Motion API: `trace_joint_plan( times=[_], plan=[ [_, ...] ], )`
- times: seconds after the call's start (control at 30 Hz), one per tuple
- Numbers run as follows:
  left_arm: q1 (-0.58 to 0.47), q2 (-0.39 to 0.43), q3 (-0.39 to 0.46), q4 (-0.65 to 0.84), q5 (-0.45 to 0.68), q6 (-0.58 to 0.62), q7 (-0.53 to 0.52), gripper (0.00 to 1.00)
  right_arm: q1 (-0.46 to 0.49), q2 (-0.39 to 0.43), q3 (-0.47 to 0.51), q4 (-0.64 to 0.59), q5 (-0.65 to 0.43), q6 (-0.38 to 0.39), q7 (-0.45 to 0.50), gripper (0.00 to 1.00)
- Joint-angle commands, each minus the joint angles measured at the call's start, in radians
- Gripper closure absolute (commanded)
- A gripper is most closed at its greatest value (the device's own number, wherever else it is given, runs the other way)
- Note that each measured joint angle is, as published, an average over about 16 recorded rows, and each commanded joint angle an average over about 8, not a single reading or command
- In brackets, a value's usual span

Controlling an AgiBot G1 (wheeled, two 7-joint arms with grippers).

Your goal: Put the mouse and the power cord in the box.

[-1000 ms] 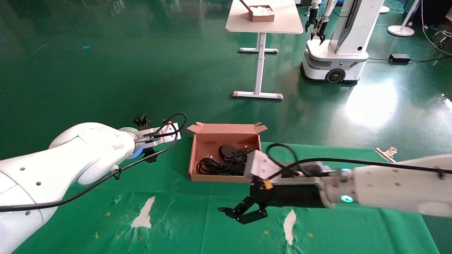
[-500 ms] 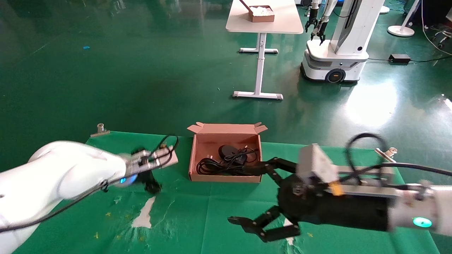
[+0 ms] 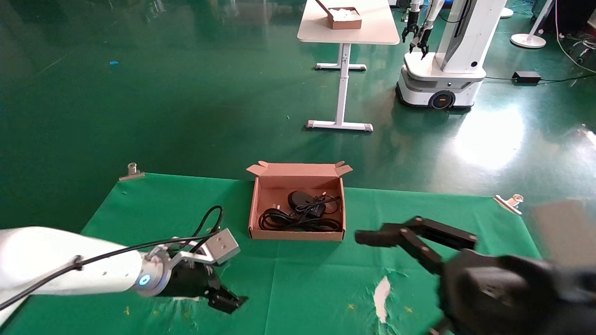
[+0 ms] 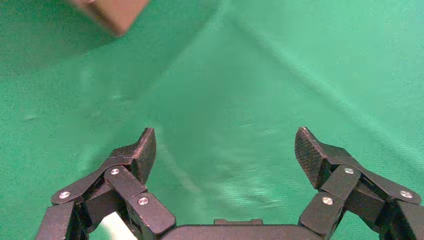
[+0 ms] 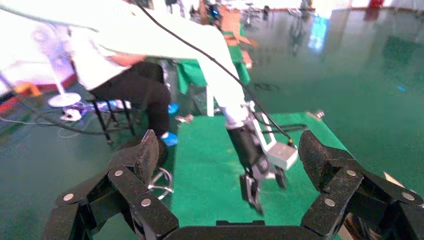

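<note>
- We see a green cloth [image 3: 302,284] on the table, glossy green floor behind.
- One box [image 3: 298,205] at centre, holding one mouse [image 3: 299,198] and one power cord [image 3: 293,222].
- Left gripper [image 4: 225,150] lower left, right gripper [image 5: 227,155] lower right: both spread, empty.
- Only the right wrist view shows a seated person [image 5: 135,87].

One box [image 3: 298,201] sits at the frame's centre, holding one mouse [image 3: 299,199] and one cord [image 3: 298,222]. Two grippers show: the left gripper [image 3: 222,298] at lower left, the right gripper [image 3: 396,242] at lower right (both spread wide, holding nothing). Two clips [image 3: 132,171] pin the cloth's far corners. In the upper frame stand one table [image 3: 347,35], one small box [image 3: 345,17] and one other robot [image 3: 444,60].
</note>
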Motion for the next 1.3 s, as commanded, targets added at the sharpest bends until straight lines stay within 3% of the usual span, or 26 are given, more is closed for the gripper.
trace_joint_plan(
  times=[0.03,1.03,1.3],
  plan=[
    [0.023,-0.024,-0.041,-0.024,-0.056,0.029,0.028,0.00,-0.021,0.023,0.028,0.019,0.032,-0.022,0.006,0.00],
    [0.360,-0.382,-0.657,-0.380,-0.898,0.459,0.453,0.00,-0.024,0.028,0.030,0.022,0.039,-0.025,0.006,0.00],
    [0.415,-0.439,-0.759,-0.437,-1.041,0.530,0.513,0.00,-0.025,0.029,0.031,0.023,0.040,-0.026,0.005,0.00]
  ],
)
